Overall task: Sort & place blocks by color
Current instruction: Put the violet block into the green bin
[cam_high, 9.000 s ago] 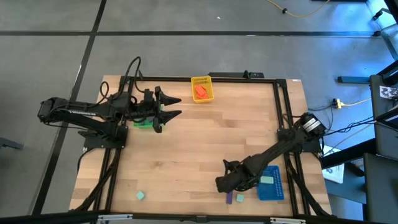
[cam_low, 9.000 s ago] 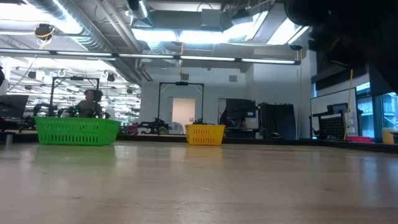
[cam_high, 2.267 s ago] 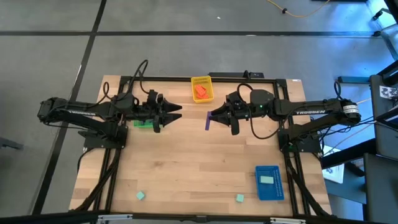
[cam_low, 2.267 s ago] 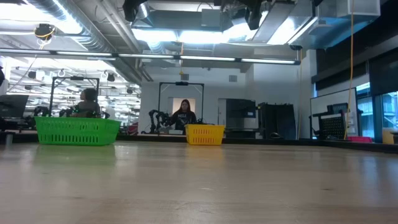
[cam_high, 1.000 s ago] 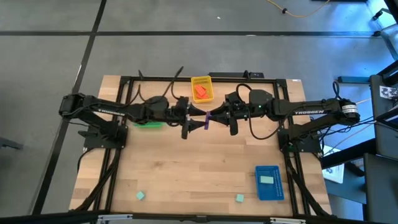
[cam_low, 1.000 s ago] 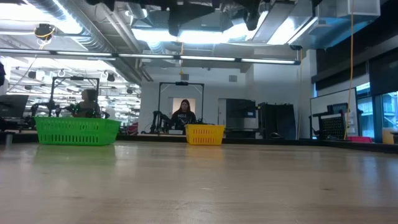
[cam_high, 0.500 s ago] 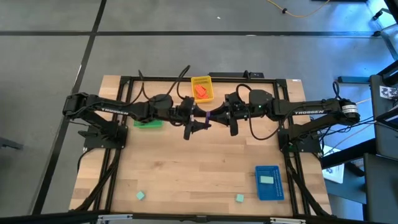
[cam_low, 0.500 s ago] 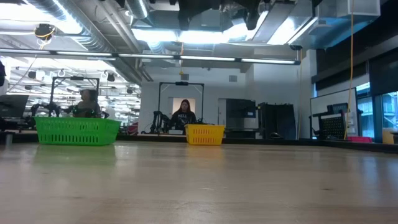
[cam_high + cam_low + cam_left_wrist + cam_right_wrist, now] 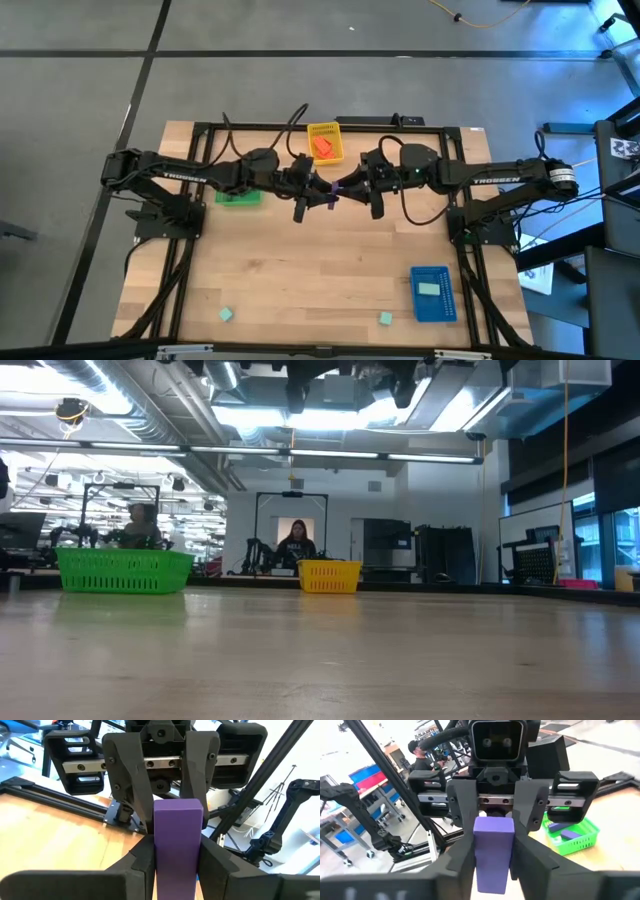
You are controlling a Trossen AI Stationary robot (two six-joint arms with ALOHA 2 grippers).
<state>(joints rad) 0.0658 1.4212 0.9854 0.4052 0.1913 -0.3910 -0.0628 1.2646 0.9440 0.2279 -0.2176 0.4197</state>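
The left gripper and the right gripper meet tip to tip high above the table. Between them is one purple block; the fingers of both grippers press on its sides, each nearly closed around it. Beside the left gripper stands the yellow tray with an orange-red block. Two mint blocks lie well apart from both grippers.

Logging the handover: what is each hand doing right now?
Left hand: closed on the purple block, above the table's middle.
Right hand: closed on the same purple block's other end.
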